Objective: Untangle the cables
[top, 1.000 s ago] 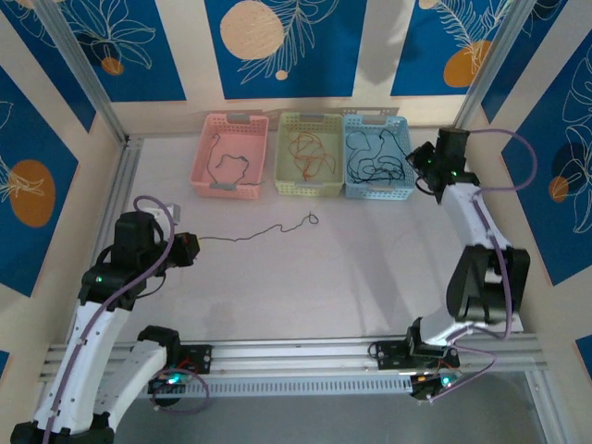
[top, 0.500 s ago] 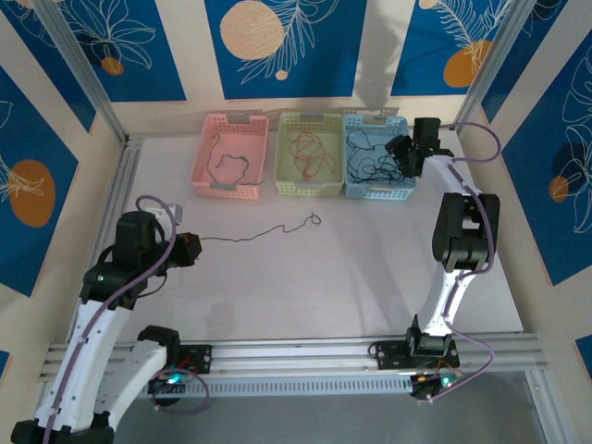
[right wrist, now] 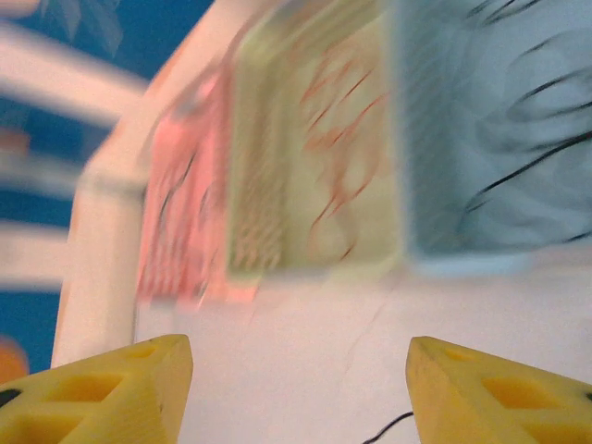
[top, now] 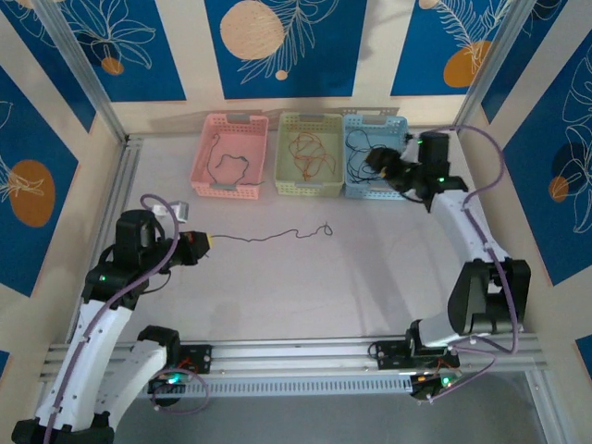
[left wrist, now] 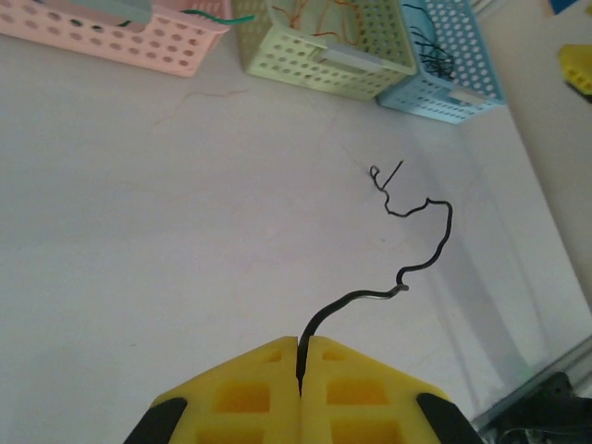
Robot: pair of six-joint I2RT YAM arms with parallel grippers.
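Observation:
A single black cable (top: 268, 237) lies squiggled across the white table, its curled far end near the middle. My left gripper (top: 200, 243) is shut on its near end. In the left wrist view the yellow jaws (left wrist: 299, 347) pinch the black cable (left wrist: 407, 268), which winds away toward the baskets. My right gripper (top: 373, 166) hovers open at the front of the blue basket (top: 398, 190), nothing between its fingers (right wrist: 301, 370). More cables rest in the baskets: a dark one (top: 227, 159), red-orange ones (top: 310, 153) and black ones (top: 363, 148).
A pink basket (top: 211, 139), a pale green basket (top: 285, 139) and the blue one stand side by side at the back. Metal frame rails run along the left (top: 116, 199) and near edges. The right wrist view is motion-blurred.
My right gripper opened and swung left over the blue basket's front. My left gripper shifted slightly right, and the black cable's far end slid right with it.

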